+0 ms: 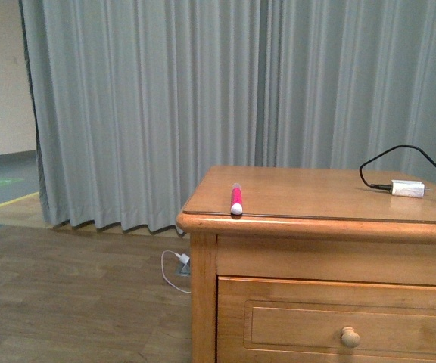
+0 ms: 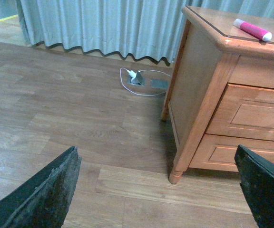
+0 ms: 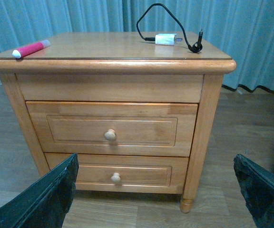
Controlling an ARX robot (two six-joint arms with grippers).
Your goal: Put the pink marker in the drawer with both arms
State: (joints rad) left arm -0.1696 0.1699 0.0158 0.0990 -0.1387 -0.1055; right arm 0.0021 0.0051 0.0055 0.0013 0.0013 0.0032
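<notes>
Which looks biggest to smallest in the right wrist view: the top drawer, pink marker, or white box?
1. top drawer
2. pink marker
3. white box; it sits farther back, so its rank is unsure.

Lower right in the front view, the drawer [image 1: 301, 325] is honey-brown wood, smooth with a satin varnish; its knob [image 1: 350, 336] is the same wood. The cabinet top [image 1: 316, 193] above shines glossy. The pink marker [image 1: 236, 199] looks like smooth plastic. The curtain [image 1: 165, 106] across the upper frame is matt grey cloth; the floor [image 1: 66, 295], lower left, is dull wood-grain plank. On my left gripper [image 2: 155, 152], the 2 fingers [image 2: 42, 194] are black, matt and rough.
</notes>
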